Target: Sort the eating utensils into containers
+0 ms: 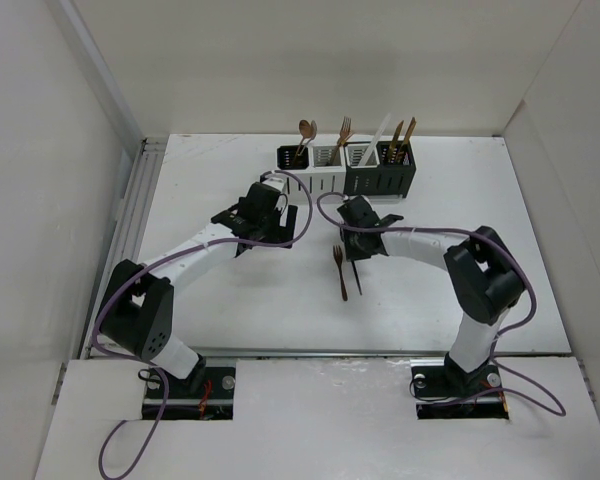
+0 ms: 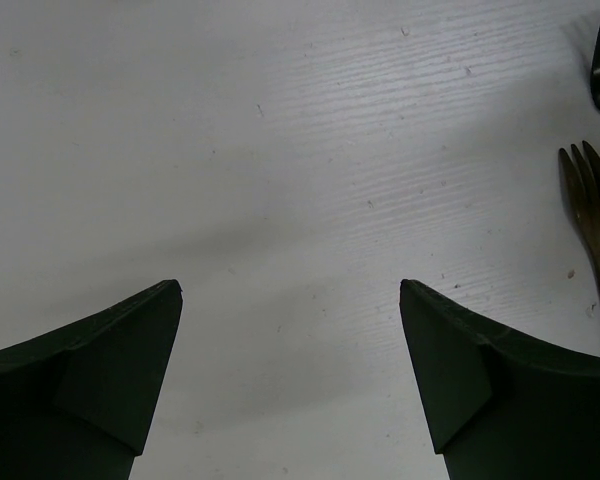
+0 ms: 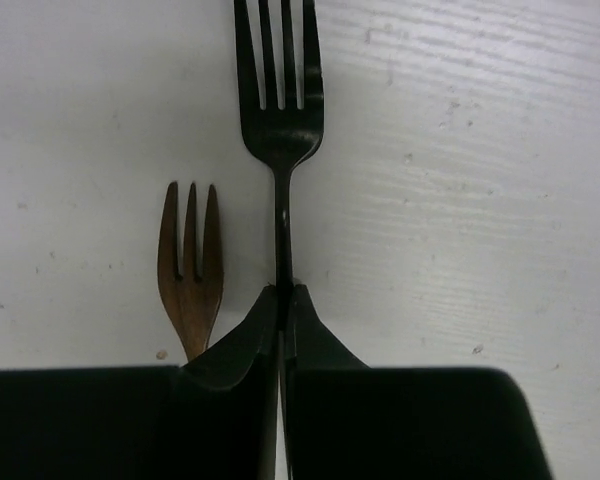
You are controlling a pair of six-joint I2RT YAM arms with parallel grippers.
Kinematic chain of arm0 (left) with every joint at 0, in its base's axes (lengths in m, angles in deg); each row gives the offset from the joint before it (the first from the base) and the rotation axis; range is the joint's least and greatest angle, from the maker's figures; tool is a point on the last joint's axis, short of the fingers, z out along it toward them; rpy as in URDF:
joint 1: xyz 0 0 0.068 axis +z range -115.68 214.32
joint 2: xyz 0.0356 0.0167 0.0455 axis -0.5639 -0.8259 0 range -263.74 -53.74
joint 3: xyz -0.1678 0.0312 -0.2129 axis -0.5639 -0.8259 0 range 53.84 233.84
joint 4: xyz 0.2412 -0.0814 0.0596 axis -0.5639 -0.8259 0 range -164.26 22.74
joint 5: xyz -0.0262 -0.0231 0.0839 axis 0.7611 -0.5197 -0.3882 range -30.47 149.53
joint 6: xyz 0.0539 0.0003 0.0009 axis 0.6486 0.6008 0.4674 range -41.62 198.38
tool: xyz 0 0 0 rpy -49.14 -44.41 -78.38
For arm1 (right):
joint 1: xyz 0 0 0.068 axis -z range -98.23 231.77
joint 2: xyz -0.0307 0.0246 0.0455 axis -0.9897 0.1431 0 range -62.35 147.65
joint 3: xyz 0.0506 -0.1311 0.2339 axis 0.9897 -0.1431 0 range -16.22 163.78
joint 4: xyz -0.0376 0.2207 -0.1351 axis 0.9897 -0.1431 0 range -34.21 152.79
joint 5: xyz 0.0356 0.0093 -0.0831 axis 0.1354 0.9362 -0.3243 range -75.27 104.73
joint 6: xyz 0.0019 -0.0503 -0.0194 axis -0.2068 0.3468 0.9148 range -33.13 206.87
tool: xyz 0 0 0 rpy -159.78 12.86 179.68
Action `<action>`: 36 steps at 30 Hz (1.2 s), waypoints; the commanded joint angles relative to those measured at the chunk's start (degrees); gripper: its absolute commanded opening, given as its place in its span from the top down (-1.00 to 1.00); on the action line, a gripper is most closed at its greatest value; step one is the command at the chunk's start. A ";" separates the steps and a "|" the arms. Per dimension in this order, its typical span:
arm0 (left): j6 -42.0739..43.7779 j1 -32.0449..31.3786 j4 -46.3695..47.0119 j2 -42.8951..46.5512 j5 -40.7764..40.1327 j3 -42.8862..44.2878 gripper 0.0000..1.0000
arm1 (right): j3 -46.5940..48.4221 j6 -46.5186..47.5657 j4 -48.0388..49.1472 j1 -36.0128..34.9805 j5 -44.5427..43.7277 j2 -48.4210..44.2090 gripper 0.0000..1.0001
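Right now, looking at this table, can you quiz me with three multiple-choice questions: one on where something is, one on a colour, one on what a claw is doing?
1. Where is the copper fork? A. In a holder. B. On the floor. C. On the table, beside the dark fork.
2. What colour is the fork in the right claw? A. Dark. B. White. C. Copper.
3. How is the left claw? A. Shut on a spoon. B. Open and empty. C. Shut on a fork.
Answers: C, the two lie side by side; A, the shut claw pinches a dark handle; B, its jaws stand apart over bare table.
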 commanded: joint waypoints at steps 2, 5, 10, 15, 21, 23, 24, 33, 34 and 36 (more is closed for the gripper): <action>-0.18 -0.05 -0.30 1.11 -1.52 1.47 -0.76 | -0.79 -1.80 2.58 2.59 1.02 0.52 1.00; 0.35 -0.05 0.22 1.64 -1.52 1.47 -0.76 | -2.90 0.11 5.83 3.29 -1.80 -7.81 1.00; 0.88 -0.05 0.84 2.16 -2.05 0.33 -0.78 | -1.43 6.72 18.89 -0.49 -11.04 -20.83 1.00; 0.88 -0.05 1.98 2.16 -2.05 -0.82 -0.78 | 7.27 13.65 35.16 0.83 -12.71 -17.27 1.00; 0.35 -0.05 1.98 2.78 -2.58 -1.34 -0.78 | 22.56 15.60 56.61 2.85 -17.61 3.27 1.00; 0.35 -0.05 2.51 3.30 -3.10 -1.34 -0.78 | 27.31 15.60 58.47 2.85 -20.07 8.49 1.00; 0.35 -0.05 2.51 3.31 -3.10 -1.34 -0.81 | 30.98 15.60 60.40 3.38 -20.61 10.77 1.00; -0.17 1.54 2.51 4.36 -3.10 -3.10 -0.81 | 35.51 15.60 66.74 3.91 -25.19 22.84 1.00; -0.18 1.54 2.51 4.36 -3.10 -3.62 -0.81 | 33.94 15.60 66.74 3.91 -24.66 22.84 1.00; -0.18 1.54 2.51 4.36 -3.10 -3.63 -0.81 | 32.52 15.60 66.57 3.91 -24.66 23.36 1.00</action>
